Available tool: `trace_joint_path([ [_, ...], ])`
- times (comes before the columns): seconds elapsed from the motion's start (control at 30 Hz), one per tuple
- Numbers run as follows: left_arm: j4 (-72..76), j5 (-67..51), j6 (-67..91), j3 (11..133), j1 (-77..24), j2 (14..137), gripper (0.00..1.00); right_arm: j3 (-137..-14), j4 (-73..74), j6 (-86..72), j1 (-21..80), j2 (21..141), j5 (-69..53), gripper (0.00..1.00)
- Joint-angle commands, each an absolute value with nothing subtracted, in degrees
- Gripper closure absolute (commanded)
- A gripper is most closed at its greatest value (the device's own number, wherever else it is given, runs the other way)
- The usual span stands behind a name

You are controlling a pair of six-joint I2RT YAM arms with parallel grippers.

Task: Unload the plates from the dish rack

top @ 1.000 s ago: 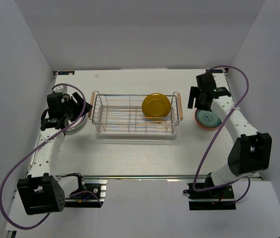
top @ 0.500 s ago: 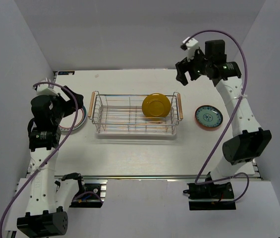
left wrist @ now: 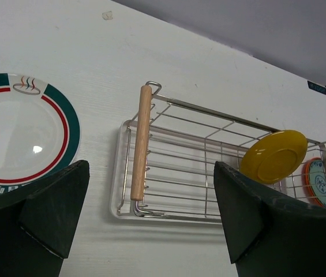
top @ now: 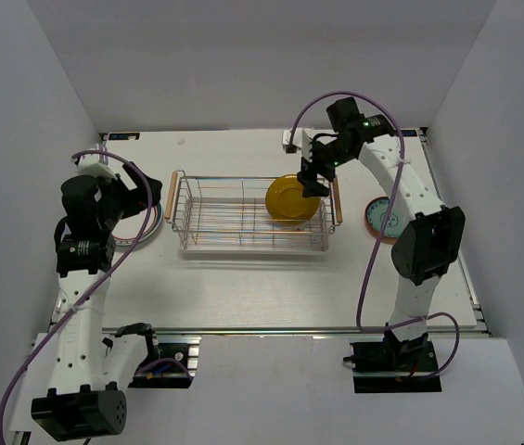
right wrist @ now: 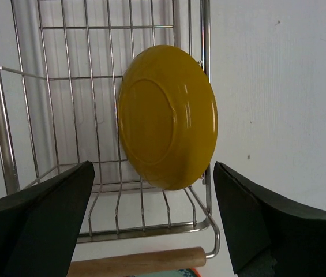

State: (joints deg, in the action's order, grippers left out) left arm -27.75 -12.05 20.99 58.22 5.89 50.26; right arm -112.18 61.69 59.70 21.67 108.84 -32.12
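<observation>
The silver wire dish rack [top: 234, 222] sits mid-table with one yellow plate [top: 291, 199] standing on edge at its right end. My right gripper [top: 315, 178] hovers open just above and right of that plate; in the right wrist view the yellow plate [right wrist: 167, 118] lies between and beyond the open fingers [right wrist: 47, 213]. My left gripper [top: 146, 197] is open, raised left of the rack. A white plate with red and green rings [left wrist: 18, 135] lies flat on the table left of the rack's wooden handle [left wrist: 141, 147]. A teal plate with an orange rim [top: 382, 221] lies right of the rack.
White walls [top: 48, 111] close in the table at the left, back and right. The right arm's purple cable [top: 373, 269] loops down over the right side of the table. A metal rail [top: 262, 330] runs along the near edge.
My left gripper opened and lifted off the white plate at the left. My right arm swung from the teal plate up and over to the yellow plate in the rack.
</observation>
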Motion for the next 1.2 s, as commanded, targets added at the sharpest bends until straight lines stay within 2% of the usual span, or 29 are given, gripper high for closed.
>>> trace_joint_path([
  [0.0,-27.1,-14.1,20.2,57.3,6.2,50.9,0.02,-114.0,63.3,65.3,22.3,110.0,-33.0,0.11],
  [0.3,-27.4,-12.3,20.5,57.1,6.2,51.2,0.02,-109.9,53.0,60.7,23.5,112.8,-28.3,0.11],
  [0.57,-27.3,-12.0,21.1,56.9,6.2,52.0,0.02,-108.0,54.2,61.8,24.0,113.2,-33.4,0.11],
  [1.17,-26.7,-12.7,20.9,56.1,6.2,50.9,0.02,-106.4,61.4,65.9,25.8,111.6,-36.3,0.11],
])
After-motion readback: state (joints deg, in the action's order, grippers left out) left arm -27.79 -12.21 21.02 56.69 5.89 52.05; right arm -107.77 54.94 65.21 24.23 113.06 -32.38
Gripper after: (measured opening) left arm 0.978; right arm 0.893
